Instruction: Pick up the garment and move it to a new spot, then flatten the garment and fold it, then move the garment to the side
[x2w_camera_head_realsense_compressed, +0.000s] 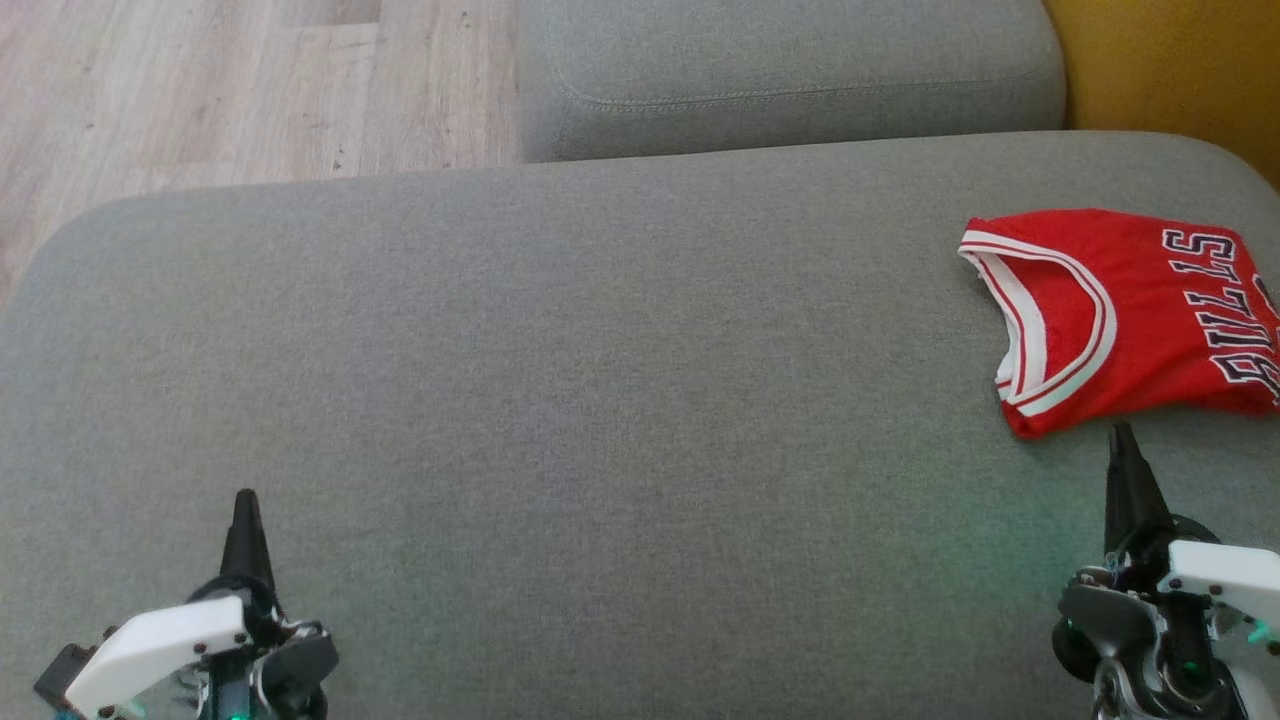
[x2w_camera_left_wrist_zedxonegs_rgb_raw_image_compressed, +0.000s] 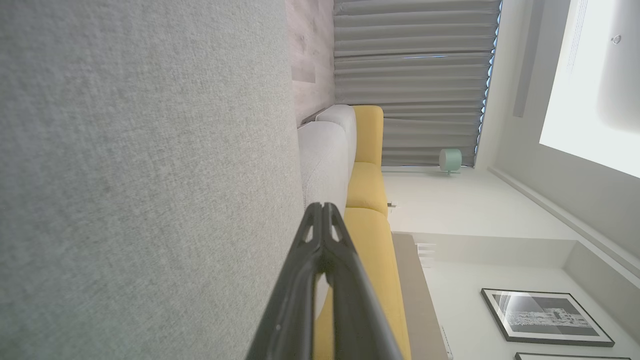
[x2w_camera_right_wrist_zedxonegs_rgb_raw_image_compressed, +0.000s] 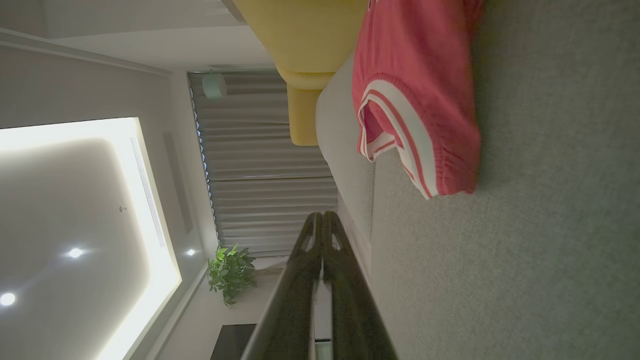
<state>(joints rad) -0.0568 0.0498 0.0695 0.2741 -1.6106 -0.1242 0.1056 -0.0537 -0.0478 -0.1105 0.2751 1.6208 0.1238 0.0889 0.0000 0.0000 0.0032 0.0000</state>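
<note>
On the right side of a broad grey sofa cushion (x2w_camera_head_realsense_compressed: 600, 400), toward its far edge, lies the folded red basketball jersey (x2w_camera_head_realsense_compressed: 1130, 320). It is flat, and part of it runs off the right edge of the head view. Its fabric looks thin and slightly sheeny, with ribbed white-and-red striped trim curving round the opening that faces left, and black block letters outlined in white spelling BULLS across the top layer. The cushion is a coarse woven cloth with rounded corners. A second grey cushion (x2w_camera_head_realsense_compressed: 790, 70) with a stitched seam sits behind it, beside mustard-yellow upholstery (x2w_camera_head_realsense_compressed: 1170, 60) at the far right and pale wood-plank flooring (x2w_camera_head_realsense_compressed: 200, 90) at the far left. The right pincer (x2w_camera_head_realsense_compressed: 1122, 430) is closed, its two dark tapered fingers pressed together into one point just beside the jersey's near edge and holding nothing. The left pincer (x2w_camera_head_realsense_compressed: 245, 497) is likewise closed and holds nothing, at the near left and well apart from the jersey. Pleated grey curtains (x2w_camera_left_wrist_zedxonegs_rgb_raw_image_compressed: 410, 75), a framed picture (x2w_camera_left_wrist_zedxonegs_rgb_raw_image_compressed: 545, 317) and a leafy potted plant (x2w_camera_right_wrist_zedxonegs_rgb_raw_image_compressed: 230, 272) stand in the room beyond.
</note>
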